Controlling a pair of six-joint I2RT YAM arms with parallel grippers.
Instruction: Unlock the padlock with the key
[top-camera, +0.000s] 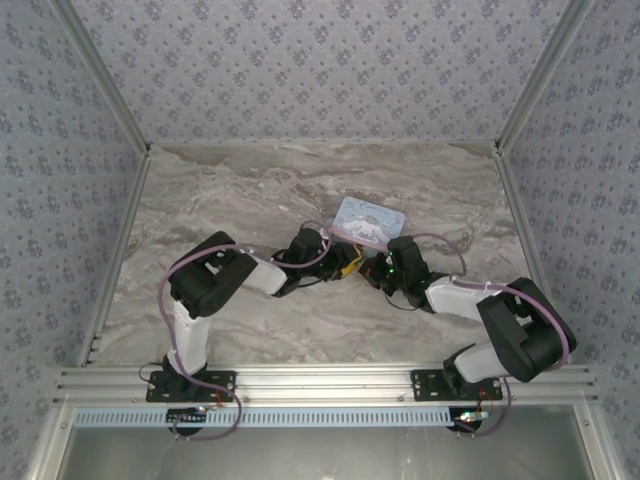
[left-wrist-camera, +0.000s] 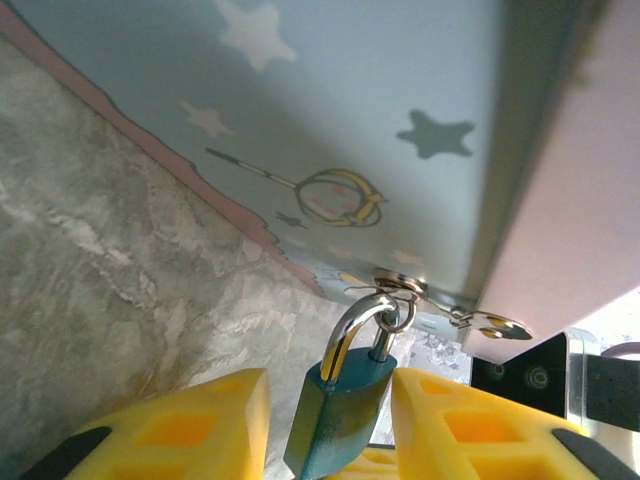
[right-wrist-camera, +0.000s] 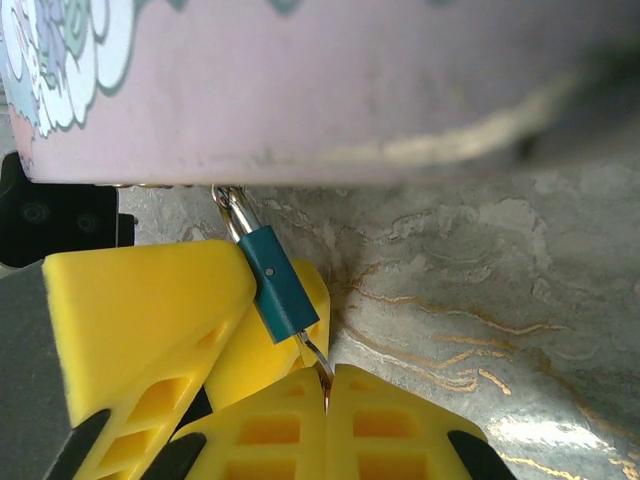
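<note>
We see a lab test booth: patterned walls (top-camera: 320, 70) enclose the left, right and far sides of a marble-look table (top-camera: 220, 190), aluminium rails (top-camera: 330, 378) along the near edge

The padlock (left-wrist-camera: 340, 415) is showing a teal body and silvery shackle, the key (right-wrist-camera: 316, 352) gleaming silver. The tin (left-wrist-camera: 330, 90) is wearing pale blue with stars and a pink edge. The fingers (left-wrist-camera: 190, 430) are glowing yellow and black. The table (top-camera: 250, 190) is showing veined grey marble, the walls (top-camera: 320, 60) a grey-blue floral print.

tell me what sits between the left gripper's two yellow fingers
The blue padlock, hooked through the tin's latch; the left wrist view shows it.
</note>
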